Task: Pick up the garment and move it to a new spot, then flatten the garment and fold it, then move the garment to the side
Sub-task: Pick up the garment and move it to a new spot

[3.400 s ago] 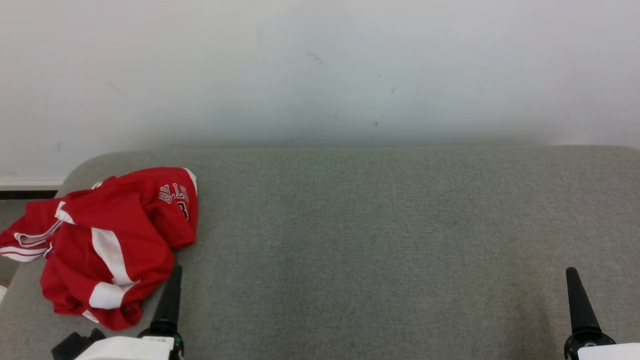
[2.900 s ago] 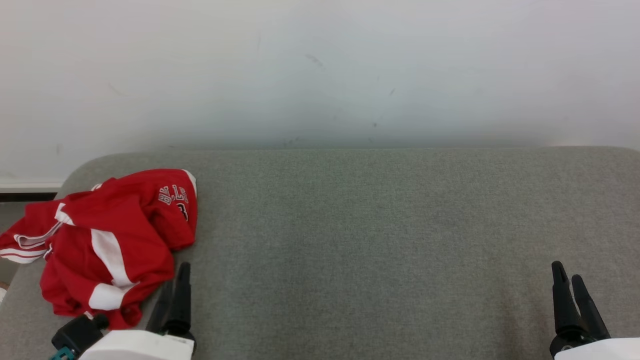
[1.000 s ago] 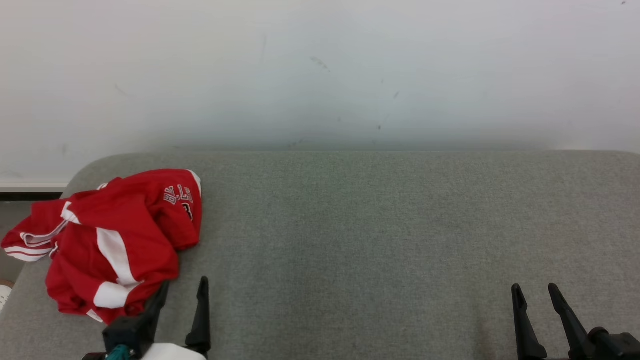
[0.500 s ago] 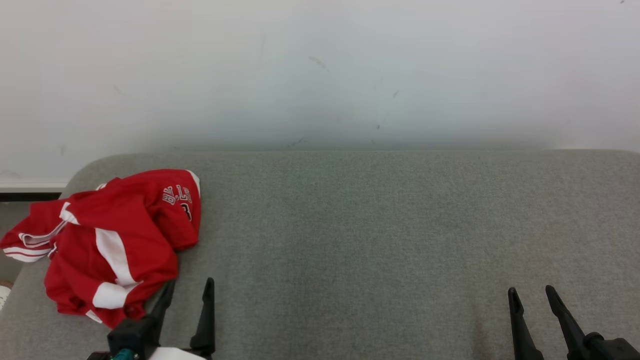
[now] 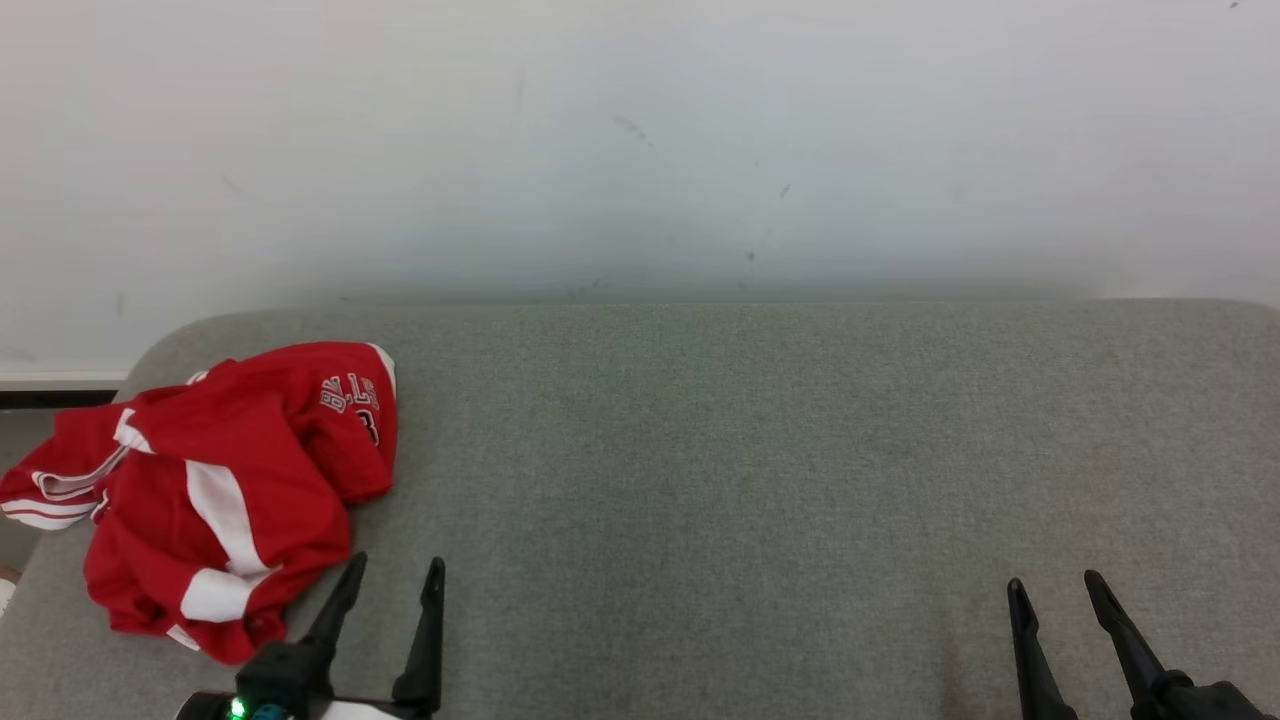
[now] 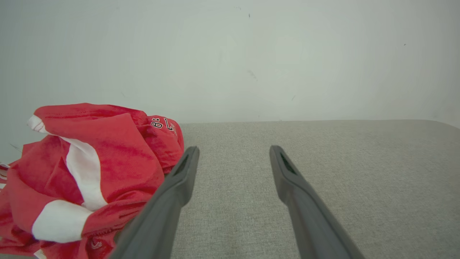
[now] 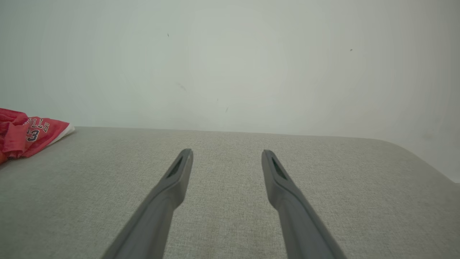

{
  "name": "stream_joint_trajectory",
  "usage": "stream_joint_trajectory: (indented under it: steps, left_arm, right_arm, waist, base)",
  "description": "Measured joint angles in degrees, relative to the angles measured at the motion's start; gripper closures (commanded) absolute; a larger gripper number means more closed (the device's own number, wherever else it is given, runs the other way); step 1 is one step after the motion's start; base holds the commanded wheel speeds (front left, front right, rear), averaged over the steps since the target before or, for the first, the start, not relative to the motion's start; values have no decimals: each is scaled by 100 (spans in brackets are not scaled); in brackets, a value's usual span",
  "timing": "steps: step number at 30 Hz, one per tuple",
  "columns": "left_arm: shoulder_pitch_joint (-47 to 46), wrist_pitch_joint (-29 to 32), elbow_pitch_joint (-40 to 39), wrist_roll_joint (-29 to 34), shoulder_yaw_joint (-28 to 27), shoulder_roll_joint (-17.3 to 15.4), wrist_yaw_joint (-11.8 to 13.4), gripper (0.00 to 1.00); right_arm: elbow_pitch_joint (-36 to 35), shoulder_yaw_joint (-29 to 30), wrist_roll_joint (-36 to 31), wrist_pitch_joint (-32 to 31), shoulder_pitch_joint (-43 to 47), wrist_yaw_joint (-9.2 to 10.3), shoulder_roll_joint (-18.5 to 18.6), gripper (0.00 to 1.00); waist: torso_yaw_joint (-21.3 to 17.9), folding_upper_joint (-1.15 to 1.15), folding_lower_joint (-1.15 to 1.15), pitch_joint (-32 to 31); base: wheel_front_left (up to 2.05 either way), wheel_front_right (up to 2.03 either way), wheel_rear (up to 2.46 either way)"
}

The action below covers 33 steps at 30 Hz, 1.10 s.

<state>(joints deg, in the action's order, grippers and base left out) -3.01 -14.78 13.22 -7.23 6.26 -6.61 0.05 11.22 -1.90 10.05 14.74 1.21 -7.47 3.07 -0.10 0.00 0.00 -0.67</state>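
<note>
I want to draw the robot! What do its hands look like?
The left hand and right hand each have two long dark fingers, thin and pointy, with a narrow slot near each tip. A tiny green light glows on the left hand's black base.

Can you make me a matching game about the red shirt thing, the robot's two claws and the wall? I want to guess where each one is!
Things:
1. garment
2. left gripper
3. right gripper
4. wall

Places and states:
a. open, over bare fabric, far from the garment
b. crumpled, red and white, at the left end of the grey cushion
c. pale, behind the cushion
d. open, right next to the garment

Pairs: 1-b, 2-d, 3-a, 4-c.
</note>
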Motion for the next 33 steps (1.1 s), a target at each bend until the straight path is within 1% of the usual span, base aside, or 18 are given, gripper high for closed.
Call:
stream_joint_trajectory:
  steps: [7, 13, 18, 28, 33]
  left_arm:
    - [-6, -30, 27, 202, -44, 66, -74, 0]
    - [-4, -34, 54, 245, -75, 115, -129, 0]
    - [32, -34, 65, 279, -113, 151, -151, 0]
    - [227, -34, 59, 321, -219, 162, -186, 0]
    - [314, -34, 45, 322, -276, 157, -207, 0]
  right_arm:
    - [-4, -8, -82, 41, 20, 0, -1, 0]
    - [-9, -5, -44, 42, 81, -1, -3, 0]
    - [-2, -29, -36, 42, 131, -1, -5, 0]
    - [60, -209, 13, 43, 160, -1, -13, 0]
    - [109, -315, 23, 43, 154, -1, -18, 0]
  waist:
    - [49, 0, 0, 0]
    - [310, 0, 0, -26]
    - [671, 0, 0, -72]
    - [1551, 0, 0, -207]
    - [1862, 0, 0, -264]
  base:
    - [0, 0, 0]
    - [0, 0, 0]
    - [0, 0, 0]
    - [0, 0, 0]
    - [0, 0, 0]
